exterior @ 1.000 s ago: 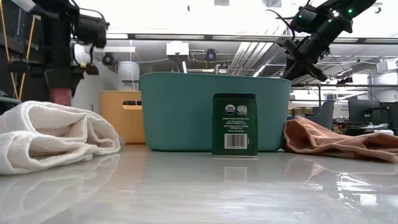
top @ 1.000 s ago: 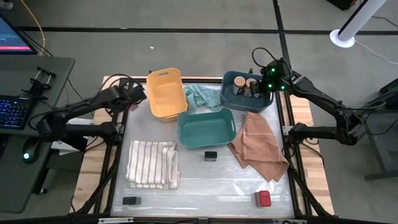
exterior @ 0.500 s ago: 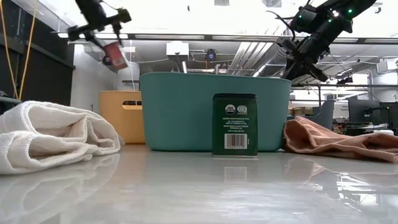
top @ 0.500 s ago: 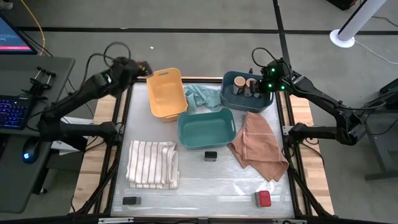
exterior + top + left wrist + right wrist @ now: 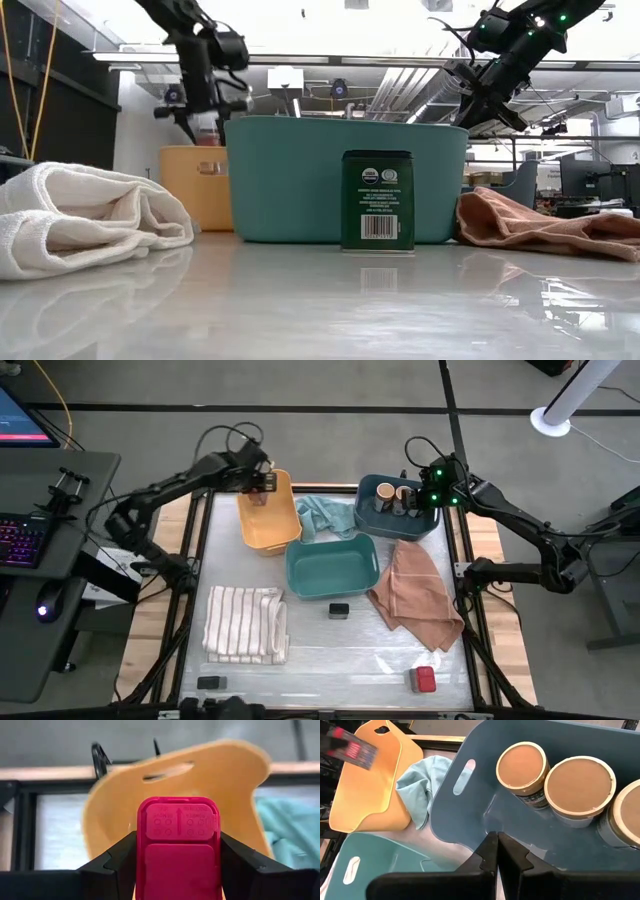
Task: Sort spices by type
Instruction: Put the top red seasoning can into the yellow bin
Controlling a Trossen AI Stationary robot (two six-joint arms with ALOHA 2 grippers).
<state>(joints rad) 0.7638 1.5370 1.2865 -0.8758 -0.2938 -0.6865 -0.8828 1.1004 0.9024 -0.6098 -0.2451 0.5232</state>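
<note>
My left gripper (image 5: pixel 262 482) is shut on a red-topped square jar (image 5: pixel 178 845) above the yellow bin (image 5: pixel 268 515); the low view shows the jar (image 5: pixel 208 135) just over the bin's rim. My right gripper (image 5: pixel 496 852) is shut and hovers over the dark blue bin (image 5: pixel 385 520), which holds three round jars with tan lids (image 5: pixel 522 767). A black tin (image 5: pixel 339 610) stands upright in front of the teal bin. Another black tin (image 5: pixel 210 682) and a red-topped jar (image 5: pixel 424 679) lie near the table's near edge. My left gripper pinches the red-topped jar between its two fingers (image 5: pixel 117 865), one on each side wall just below the red lid (image 5: pixel 178 820). The fingers come from above, pointing down, with the lid facing the wrist. The jar is lifted clear over the yellow bin.
The teal bin (image 5: pixel 332 567) sits mid-table. A striped towel (image 5: pixel 245 623) lies at the left, a rust cloth (image 5: pixel 415 592) at the right, and a light teal cloth (image 5: pixel 322 515) between the bins. Bare table runs along the near edge.
My left gripper, carrying the red-topped jar, has swung from the table's left edge toward the far edge and then right. It rose on the way and has come down over the yellow bin.
</note>
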